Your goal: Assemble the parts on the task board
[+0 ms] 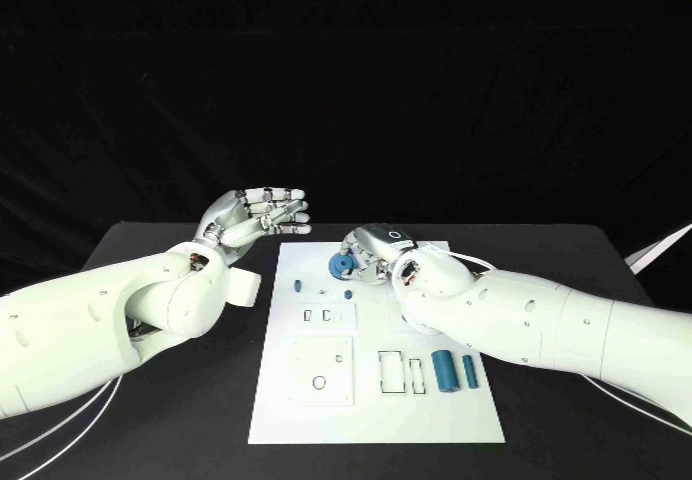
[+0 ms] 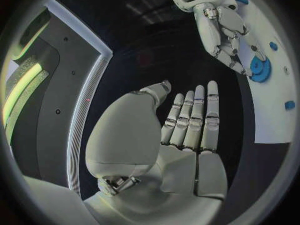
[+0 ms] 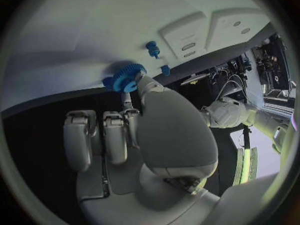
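We see the right hand low over the far edge of the white task board, its fingers grasping a blue gear. In the right wrist view the gear sits at the fingertips, pinched against the board surface or just above it; we cannot tell whether it touches. The left wrist view shows the same gear under that hand's fingers.

The left hand hovers above the black table, just off the board's far left corner, released and grasping nothing; its fingers lie straight and close side by side.

On the board, 2 small blue pegs stand near the gear, and 2 blue cylinders lie side by side nearer the robot, beside rectangular slots.
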